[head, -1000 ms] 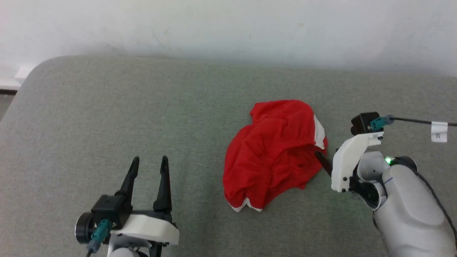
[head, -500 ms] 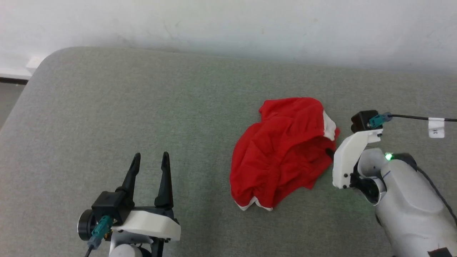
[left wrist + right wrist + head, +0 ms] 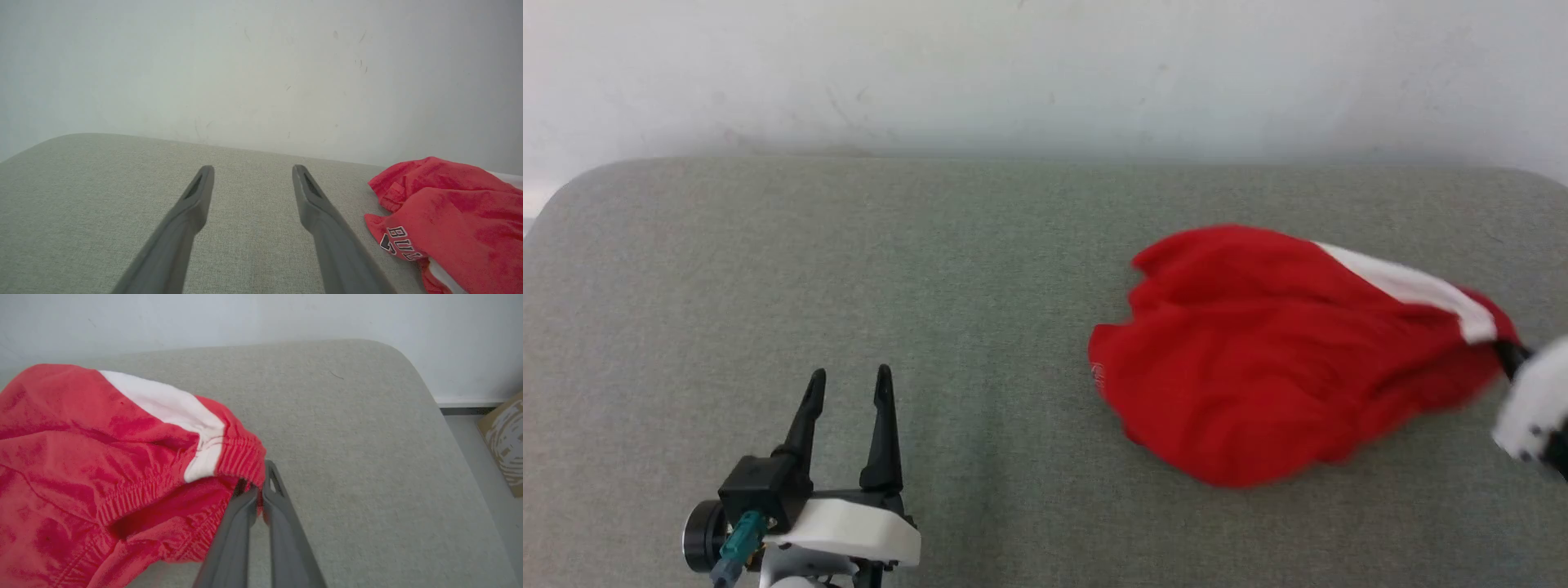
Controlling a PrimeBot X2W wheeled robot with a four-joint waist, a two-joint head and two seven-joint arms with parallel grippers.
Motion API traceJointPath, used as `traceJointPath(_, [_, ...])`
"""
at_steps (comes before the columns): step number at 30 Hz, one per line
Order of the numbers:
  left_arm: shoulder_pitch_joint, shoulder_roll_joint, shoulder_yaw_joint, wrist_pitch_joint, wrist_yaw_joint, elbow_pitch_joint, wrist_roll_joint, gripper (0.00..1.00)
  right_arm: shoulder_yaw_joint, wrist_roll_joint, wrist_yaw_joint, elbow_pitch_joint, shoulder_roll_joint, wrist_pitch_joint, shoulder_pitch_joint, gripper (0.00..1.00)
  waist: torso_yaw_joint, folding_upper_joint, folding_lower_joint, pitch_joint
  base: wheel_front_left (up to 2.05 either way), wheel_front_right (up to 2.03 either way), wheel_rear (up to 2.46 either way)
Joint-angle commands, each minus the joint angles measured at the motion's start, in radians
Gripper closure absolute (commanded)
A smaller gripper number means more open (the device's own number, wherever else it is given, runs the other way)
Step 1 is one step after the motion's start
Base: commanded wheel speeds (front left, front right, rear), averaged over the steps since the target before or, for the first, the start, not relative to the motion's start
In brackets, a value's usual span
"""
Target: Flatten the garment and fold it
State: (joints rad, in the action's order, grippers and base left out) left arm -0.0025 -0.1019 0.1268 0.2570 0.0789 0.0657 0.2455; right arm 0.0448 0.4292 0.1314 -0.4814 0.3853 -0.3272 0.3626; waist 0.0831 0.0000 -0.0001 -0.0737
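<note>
Judging by its drape, the bright red thin sports-fabric garment (image 3: 1282, 367) is assessed as light, limp and without any stiffness. It is expected to sag and bunch wherever it is not supported. The weave appears smooth, so slipping from a narrow pinch is considered possible; breakage is not a concern.

The right gripper (image 3: 261, 486) is found closed almost tip to tip, with the ribbed, gathered red hem (image 3: 241, 457) pinched between its jaws. From that pinch the cloth spreads away ahead of and to the left of the jaws in loose folds. A broad white stripe band (image 3: 163, 404) runs into the hem just above the fingertips. The bulk of the garment is seen resting on the grey-green woven upholstered surface (image 3: 849, 269), whose corners are rounded.

The left gripper (image 3: 849, 374) is found spread wide with nothing between its jaws. The garment lies off to the right of its right-hand finger, apart from it, with black-and-white lettering (image 3: 398, 243) on the nearest fold.

The elasticated hem is judged the best place for a hold, being thicker and ridged. A second hold by the left jaws further along that same band, well away from the right jaws, is recommended for spreading the cloth flat. Flattening is judged barely begun, and folding not yet started.
</note>
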Motion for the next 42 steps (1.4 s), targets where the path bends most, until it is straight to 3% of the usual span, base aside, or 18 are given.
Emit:
traceJointPath(1, [0.009,0.001,-0.005,0.005,-0.004,-0.002,-0.007,0.0,0.071,-0.01,-0.001,0.008,-0.008,-0.024,-0.063,1.0,-0.016,0.0,0.0001,0.004,0.0,0.0,0.0])
traceJointPath(5, [0.008,0.001,-0.006,0.005,-0.008,0.003,-0.011,0.0,0.199,-0.043,-0.001,-0.004,-0.042,-0.045,-0.159,1.0,-0.02,0.0,0.0001,0.0,0.0,0.0,0.0])
traceJointPath(6, [0.007,0.002,-0.005,0.005,-0.009,0.005,-0.012,0.0,0.214,-0.052,-0.001,-0.001,-0.056,-0.038,-0.172,0.73,-0.021,0.0,0.0001,-0.001,0.0,0.0,0.0])
traceJointPath(7, [0.006,0.002,-0.006,0.005,-0.009,0.006,-0.013,0.0,0.226,-0.057,-0.001,0.005,-0.072,-0.028,-0.18,0.0,-0.021,0.0,0.0001,-0.002,0.0,0.0,0.0])
traceJointPath(14, [0.009,0.005,-0.004,0.005,-0.012,0.014,-0.017,0.0,0.306,-0.1,-0.001,0.156,-0.152,0.118,-0.206,0.0,-0.018,0.0,0.0001,0.007,0.0,0.0,0.0])
traceJointPath(17, [0.012,0.006,-0.004,0.005,-0.012,0.016,-0.018,0.0,0.289,-0.112,-0.001,0.223,-0.168,0.128,-0.221,0.0,-0.015,0.0,0.0001,0.014,0.0,0.0,0.0])
traceJointPath(24, [0.014,0.01,0.001,0.005,-0.014,0.02,-0.017,0.0,-0.006,-0.066,-0.001,0.413,-0.127,-0.071,-0.26,0.0,-0.008,0.0,0.0001,0.025,0.0,0.0,0.0])
traceJointPath(28, [0.004,0.015,0.015,0.005,-0.02,0.023,-0.018,0.0,-0.168,-0.037,-0.001,0.442,-0.088,-0.179,-0.225,0.0,0.008,0.0,0.0001,0.011,0.0,0.0,0.0])
traceJointPath(40, [-0.057,0.04,0.056,0.005,-0.03,0.034,-0.003,0.0,-0.451,0.06,-0.001,0.213,0.012,-0.278,0.019,0.0,0.072,0.0,0.0001,-0.071,0.0,0.0,0.0])
traceJointPath(41, [-0.061,0.041,0.056,0.005,-0.029,0.034,-0.001,0.0,-0.463,0.067,-0.001,0.197,0.018,-0.27,0.036,0.57,0.075,0.0,0.0001,-0.075,0.0,0.0,0.0])
traceJointPath(42, [-0.063,0.043,0.057,0.005,-0.028,0.033,0.0,0.0,-0.473,0.074,-0.001,0.183,0.024,-0.262,0.052,0.93,0.078,0.0,0.0001,-0.078,0.0,0.0,0.0])
